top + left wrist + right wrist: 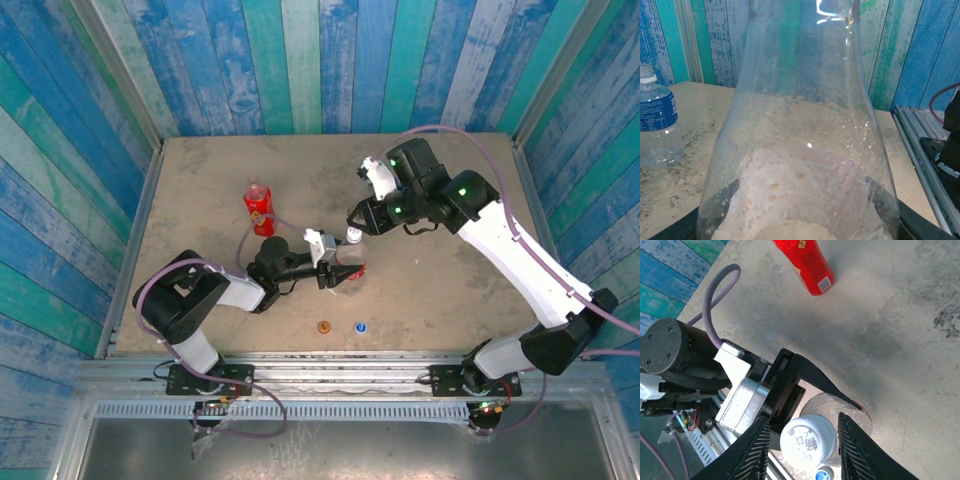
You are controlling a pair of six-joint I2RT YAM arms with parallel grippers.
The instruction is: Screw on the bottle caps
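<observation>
**A:** Closest up, what have you got?

**B:** Clear bottle [800, 125], right against the left wrist camera, upright. The left hand [345, 275] is clamped on its lower body, about the middle of the surface [450, 290].

**A:** Start from the left, then.

**B:** From the left wrist, a blue-label bottle [657, 125] stands on the left, well apart from the held one, and it looks to have no cap on. From above, the red bottle [258, 205] stands far-left of the left hand, on its own.

**A:** And the loose caps?

**B:** Two lie near the front edge. The orange cap [323, 327] is on the left and the blue cap [359, 326] is just to its right, the two close but apart. Both are nearer than the held bottle.

**A:** The third one?

**B:** The white cap [807, 440] sits on top of the clear bottle's neck, printed top facing the right wrist camera.

**A:** What's the right hand doing?

**B:** The right hand [805, 420] reaches in from the far right and hangs over the neck, set narrow with a finger on each side of the cap. One finger [855, 445] seems to touch the cap and a thin dark gap shows beside the other. I cannot tell whether it is actually pinching.
</observation>
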